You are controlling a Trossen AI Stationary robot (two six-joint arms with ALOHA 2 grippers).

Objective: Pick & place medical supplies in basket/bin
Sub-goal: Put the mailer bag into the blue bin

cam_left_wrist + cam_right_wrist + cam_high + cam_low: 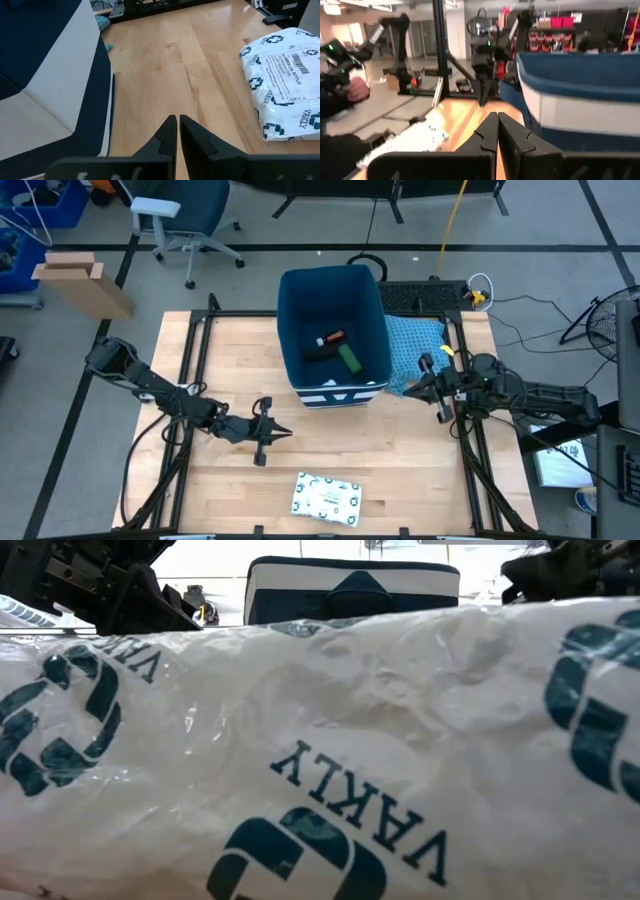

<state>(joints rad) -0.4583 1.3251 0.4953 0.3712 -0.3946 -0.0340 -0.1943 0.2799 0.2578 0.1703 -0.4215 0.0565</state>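
Note:
The dark blue bin [335, 330] stands at the table's far middle. On its floor lie a small red item [331, 339] and a green box [349, 358]. The flat white packet with green print [327, 497] lies flat near the table's front edge and fills the low view [320, 760]. My left gripper [283, 433] is shut and holds nothing. It hovers left of centre, between bin and packet [285, 75]. My right gripper [497, 117] is also shut with nothing in it. It stands by the bin's right side [420, 385], pointing about level toward the table's left.
A light blue patterned cloth [415, 345] lies right of the bin, under my right arm. Black frame rails [190, 380] run along both table sides. Bare wood [380, 450] lies between the bin and the packet. A person's hand [355, 90] shows beyond the table.

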